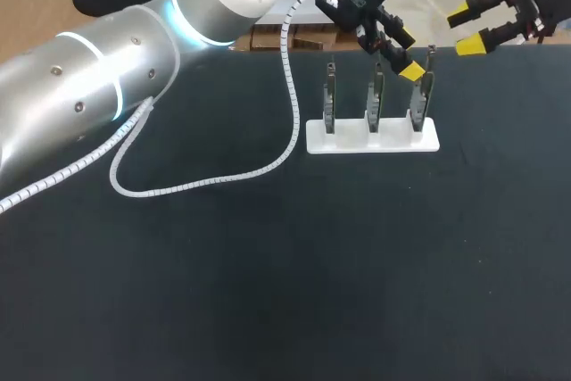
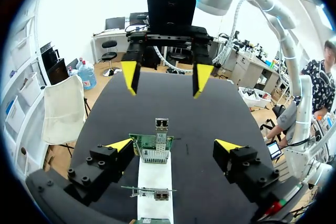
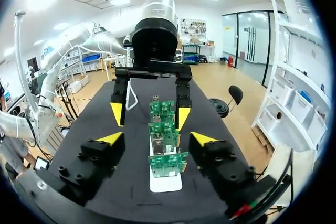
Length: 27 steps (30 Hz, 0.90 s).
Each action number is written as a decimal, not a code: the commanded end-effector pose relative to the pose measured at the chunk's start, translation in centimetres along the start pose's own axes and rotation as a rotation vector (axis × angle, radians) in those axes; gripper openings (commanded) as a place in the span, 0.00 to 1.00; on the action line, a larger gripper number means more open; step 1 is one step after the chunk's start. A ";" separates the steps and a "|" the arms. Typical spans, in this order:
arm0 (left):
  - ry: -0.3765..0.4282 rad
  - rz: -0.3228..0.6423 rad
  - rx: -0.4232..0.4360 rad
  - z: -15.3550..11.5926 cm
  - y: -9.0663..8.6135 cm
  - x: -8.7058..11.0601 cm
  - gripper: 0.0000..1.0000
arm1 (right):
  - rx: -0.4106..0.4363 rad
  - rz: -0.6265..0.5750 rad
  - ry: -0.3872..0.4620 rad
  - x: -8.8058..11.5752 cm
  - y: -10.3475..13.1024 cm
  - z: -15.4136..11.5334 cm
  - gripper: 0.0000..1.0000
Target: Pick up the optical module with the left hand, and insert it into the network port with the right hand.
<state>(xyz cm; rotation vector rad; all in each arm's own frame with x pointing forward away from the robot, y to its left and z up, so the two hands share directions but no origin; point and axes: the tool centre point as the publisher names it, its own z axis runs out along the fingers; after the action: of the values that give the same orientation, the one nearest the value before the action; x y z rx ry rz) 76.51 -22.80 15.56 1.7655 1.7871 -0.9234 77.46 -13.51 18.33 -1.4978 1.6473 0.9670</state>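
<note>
left claw (image 2: pixel 173 145): spread wide, gripping nothing, hanging over the white plastic rack (image 1: pixel 373 136) of three upright green circuit boards (image 1: pixel 376 95) | small silver optical module (image 2: pixel 161 124): atop the end board nearest my right claw, between my left fingers, not touching them | right claw (image 1: pixel 464 30): released, empty, beyond the rack's end

Black counter (image 1: pixel 268 292). On its far side sits one white stand (image 1: pixel 372 137) with three circuit boards (image 1: pixel 376 95) upright in a row. A white spiral-wrapped cable (image 1: pixel 205 180) droops over the counter left of the stand; contact unclear.
</note>
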 end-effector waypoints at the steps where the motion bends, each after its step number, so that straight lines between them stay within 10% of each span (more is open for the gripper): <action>1: 0.004 0.001 0.006 0.0 0.3 -0.1 1.00 | 0.007 -0.007 -0.007 0.1 0.3 -0.1 0.00; 27: 0.004 0.001 0.006 0.0 0.3 -0.1 1.00 | -0.026 -0.044 -0.013 -1.1 -0.2 2.4 0.00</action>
<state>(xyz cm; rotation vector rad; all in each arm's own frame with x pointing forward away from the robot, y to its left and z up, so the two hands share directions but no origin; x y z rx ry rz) 76.51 -22.80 15.56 1.7655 1.7871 -0.9234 77.37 -11.03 18.25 -1.5308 1.5954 0.9696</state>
